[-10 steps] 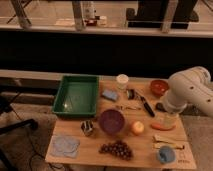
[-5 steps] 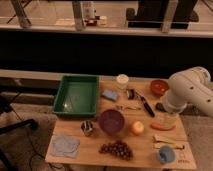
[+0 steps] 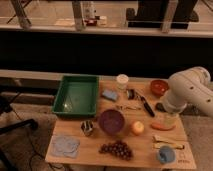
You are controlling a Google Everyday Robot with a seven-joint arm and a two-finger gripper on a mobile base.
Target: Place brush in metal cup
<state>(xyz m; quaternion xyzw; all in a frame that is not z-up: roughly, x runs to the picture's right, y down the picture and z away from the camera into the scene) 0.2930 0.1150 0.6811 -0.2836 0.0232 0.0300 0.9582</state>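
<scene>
The brush (image 3: 145, 105), with a long black handle, lies on the wooden table (image 3: 75, 155) right of centre, between the white cup (image 3: 122, 81) and the carrot (image 3: 162, 126). The metal cup (image 3: 88, 128), small and shiny, stands near the front left, just left of the purple bowl (image 3: 111, 121). My white arm (image 3: 189, 91) reaches in from the right. My gripper (image 3: 169, 117) hangs at its lower end over the table's right side, well above the tabletop, right of the brush and apart from it.
A green tray (image 3: 64, 98) stands at the back left. A blue sponge (image 3: 109, 94), thin metal utensil (image 3: 128, 107), red bowl (image 3: 159, 87), orange fruit (image 3: 137, 128), grapes (image 3: 116, 148), blue cup (image 3: 166, 154) and blue cloth (image 3: 65, 145) are spread across the table.
</scene>
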